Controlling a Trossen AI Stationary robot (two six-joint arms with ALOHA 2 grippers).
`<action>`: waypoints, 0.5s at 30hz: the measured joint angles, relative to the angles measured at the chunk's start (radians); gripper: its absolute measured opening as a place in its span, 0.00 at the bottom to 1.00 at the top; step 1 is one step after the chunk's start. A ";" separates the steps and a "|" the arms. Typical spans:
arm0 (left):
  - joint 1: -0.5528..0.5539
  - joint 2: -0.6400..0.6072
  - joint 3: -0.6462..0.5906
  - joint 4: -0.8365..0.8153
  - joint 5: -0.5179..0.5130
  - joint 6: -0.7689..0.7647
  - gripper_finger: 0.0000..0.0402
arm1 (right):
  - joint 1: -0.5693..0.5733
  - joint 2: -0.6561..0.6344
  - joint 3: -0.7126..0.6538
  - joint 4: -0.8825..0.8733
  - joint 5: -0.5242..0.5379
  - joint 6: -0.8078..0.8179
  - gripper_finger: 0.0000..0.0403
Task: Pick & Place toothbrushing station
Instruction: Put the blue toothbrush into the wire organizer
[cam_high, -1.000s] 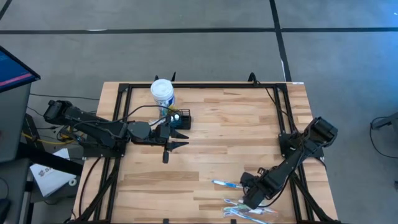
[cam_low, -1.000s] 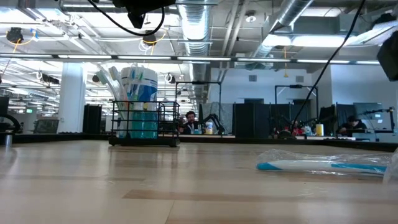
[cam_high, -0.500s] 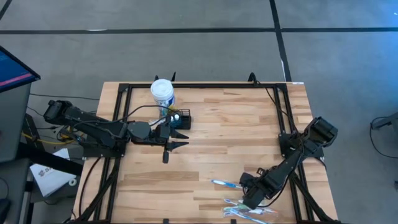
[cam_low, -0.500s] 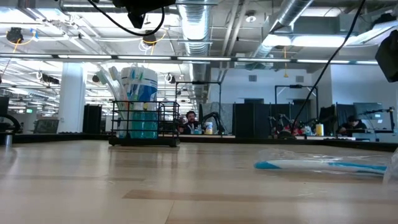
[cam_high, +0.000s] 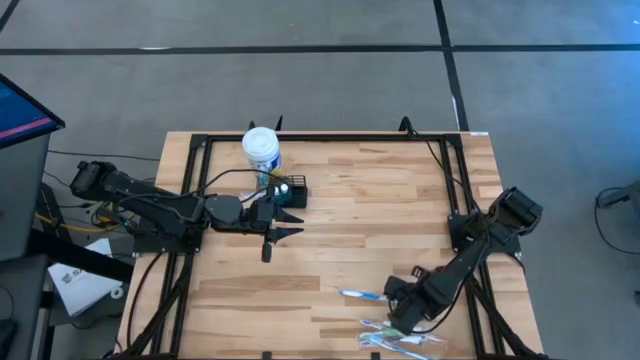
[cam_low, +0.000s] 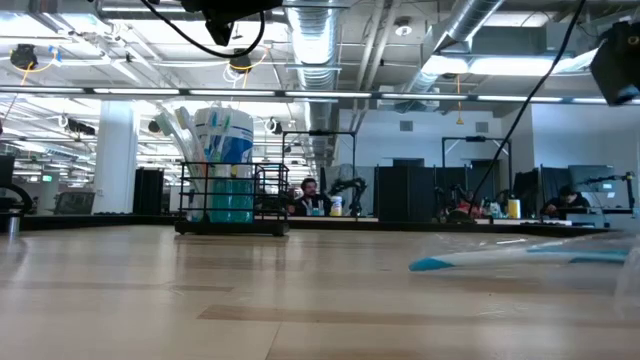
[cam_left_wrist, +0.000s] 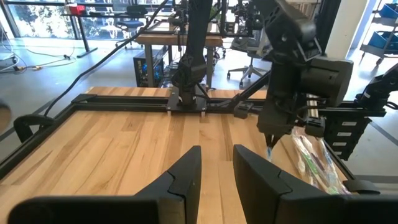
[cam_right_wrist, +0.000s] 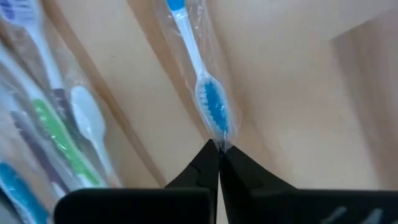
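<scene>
Wooden table (cam_high: 380, 220), black frame rails; open workshop behind; right gripper (cam_right_wrist: 219, 148) pinches wrapped blue toothbrush (cam_right_wrist: 202, 81) near front edge; left gripper (cam_left_wrist: 216, 163) fingers apart beside black caddy (cam_high: 288, 192).

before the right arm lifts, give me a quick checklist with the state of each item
1. Right gripper shut on the wrapped blue toothbrush: ok, pinched at the wrapper end by the head.
2. Grip secure for a lift: cannot tell.
3. Other wrapped toothbrushes free of the fingers: ok.
4. Caddy upright beside the white tub: ok.
5. Left gripper open, parked near the caddy: ok.
</scene>
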 joint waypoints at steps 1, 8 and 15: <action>0.000 0.000 0.000 0.001 0.000 0.000 0.22 | 0.003 0.000 0.017 -0.028 0.014 -0.006 0.00; 0.000 0.000 0.000 0.005 0.005 -0.002 0.22 | -0.014 0.000 0.136 -0.183 0.090 -0.072 0.00; 0.000 0.054 0.000 0.093 0.117 -0.003 0.22 | -0.038 0.000 0.277 -0.393 0.192 -0.127 0.00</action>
